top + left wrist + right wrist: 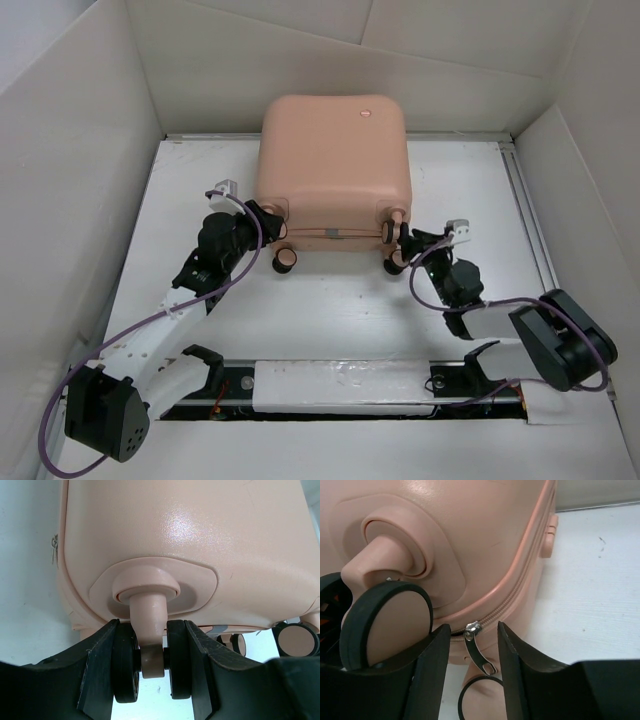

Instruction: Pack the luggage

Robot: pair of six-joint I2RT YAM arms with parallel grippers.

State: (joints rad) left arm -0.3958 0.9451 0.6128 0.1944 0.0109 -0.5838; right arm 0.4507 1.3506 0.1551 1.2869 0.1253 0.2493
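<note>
- Top view: the luggage (333, 165), a peach hard-shell case, lies flat with its lid down at 12 o'clock on the white table (350, 320). Its wheels point back toward 6 o'clock, where the arms are bolted.
- The left gripper (150, 630) is at the luggage's 7 o'clock corner. In its wrist view it is clenched on a twin black wheel (126, 665), with one finger pressed flat against each outer face.
- The right gripper (472, 627) is at the 5 o'clock corner. Its jaws are parted around the metal zipper pull (479, 652), which hangs in the gap and touches neither finger, so nothing is grasped.
- From the slider, the zipper (520, 587) runs toward 1 o'clock in that view and looks meshed. I cannot tell how it stands on the other side of the slider.
- Judged step: zipping the luggage, with the left arm bracing it by the wheel while the right lines up on the pull.
- Next move, as I read it: the right fingers need to pinch the thin pull squarely, because it hangs loose and could swing aside. Then they drag it along the seam while the left grip holds the luggage from sliding. Which way to pull is unclear from here.
</note>
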